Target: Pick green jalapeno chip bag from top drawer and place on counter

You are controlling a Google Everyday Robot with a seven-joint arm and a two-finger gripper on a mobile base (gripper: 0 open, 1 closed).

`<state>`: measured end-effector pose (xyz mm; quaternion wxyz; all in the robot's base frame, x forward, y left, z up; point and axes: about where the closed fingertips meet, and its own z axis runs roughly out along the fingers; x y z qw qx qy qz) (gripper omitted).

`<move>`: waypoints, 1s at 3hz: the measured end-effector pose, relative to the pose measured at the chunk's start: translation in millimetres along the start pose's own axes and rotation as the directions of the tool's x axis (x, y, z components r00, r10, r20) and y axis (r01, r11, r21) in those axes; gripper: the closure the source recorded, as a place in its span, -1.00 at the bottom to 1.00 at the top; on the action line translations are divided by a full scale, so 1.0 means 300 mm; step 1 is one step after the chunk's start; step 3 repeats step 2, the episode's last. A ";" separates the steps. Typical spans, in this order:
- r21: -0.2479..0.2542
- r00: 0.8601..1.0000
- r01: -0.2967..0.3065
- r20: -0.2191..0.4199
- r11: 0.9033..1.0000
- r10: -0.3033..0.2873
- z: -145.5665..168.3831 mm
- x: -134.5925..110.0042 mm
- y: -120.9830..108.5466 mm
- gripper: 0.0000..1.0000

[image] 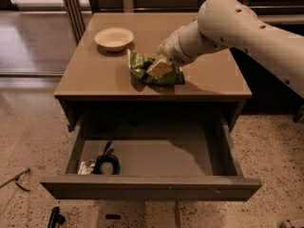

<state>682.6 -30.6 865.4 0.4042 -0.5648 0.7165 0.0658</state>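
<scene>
The green jalapeno chip bag (141,66) lies crumpled on the counter (99,75), near its middle front. My gripper (159,68) is on top of the bag, at the end of the white arm that reaches in from the upper right. The arm's wrist covers part of the bag. The top drawer (152,186) is pulled wide open below the counter, and its grey inside holds no bag.
A white bowl (114,38) stands on the counter's back left, close to the bag. A coiled black cable (107,163) and a small white item (85,167) lie in the drawer's left front corner. The open drawer juts out over the speckled floor.
</scene>
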 end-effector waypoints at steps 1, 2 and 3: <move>0.000 1.000 0.000 0.000 1.000 0.000 0.000 0.000 0.000 -1.00; 0.000 1.000 0.000 0.000 1.000 0.000 0.000 0.000 0.000 -1.00; 0.000 1.000 0.000 0.000 1.000 0.000 0.000 0.000 0.000 -1.00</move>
